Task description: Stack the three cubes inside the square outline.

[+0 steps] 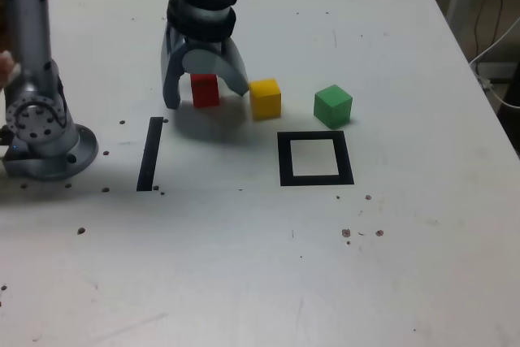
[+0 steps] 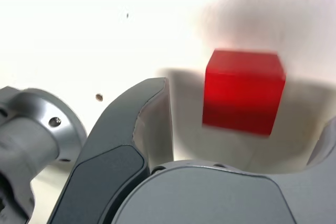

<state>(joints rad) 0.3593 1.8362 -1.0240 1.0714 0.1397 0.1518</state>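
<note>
My gripper (image 1: 205, 96) hangs open over the red cube (image 1: 205, 90), its two grey fingers straddling the cube on either side without touching it. In the wrist view the red cube (image 2: 243, 91) sits on the white table between the spread fingers (image 2: 137, 129). The yellow cube (image 1: 265, 98) stands just to the exterior view's right of the gripper. Further right sits the green cube (image 1: 333, 106). The square outline (image 1: 315, 158), black with a white centre, lies in front of the yellow and green cubes with nothing in it.
A straight black strip (image 1: 150, 153) lies on the white table (image 1: 244, 266) at the exterior view's left of the gripper. The arm's grey base (image 1: 41, 132) stands at the far left. Small dark specks dot the tabletop. Cables hang off the right edge.
</note>
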